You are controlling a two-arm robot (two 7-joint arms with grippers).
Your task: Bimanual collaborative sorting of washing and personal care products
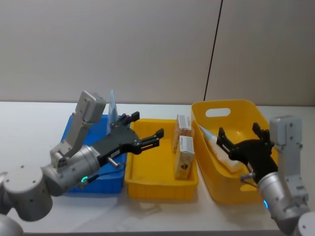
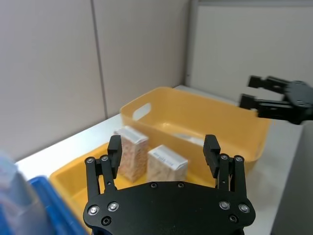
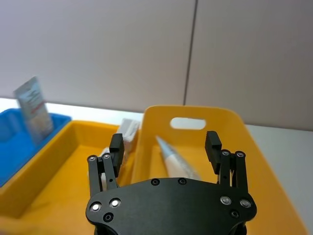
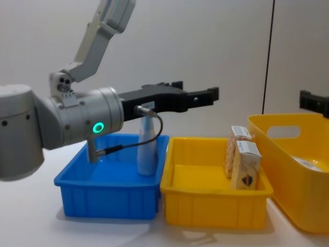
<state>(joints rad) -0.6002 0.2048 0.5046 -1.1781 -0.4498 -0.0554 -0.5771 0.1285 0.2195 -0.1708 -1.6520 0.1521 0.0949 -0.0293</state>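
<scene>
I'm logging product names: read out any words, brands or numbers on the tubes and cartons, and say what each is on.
Nothing can be read.
Upright tube in the blue bin: print, too blurred.
Near carton: top label and dark mark, too small.
Far carton: only speckles made out.
Lying tube: nothing legible.

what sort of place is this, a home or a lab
Probably a robot test lab: a white table by plain wall panels, a blue bin, yellow tray and yellow basket for sorting, with the open left claw and right claw above them.
</scene>
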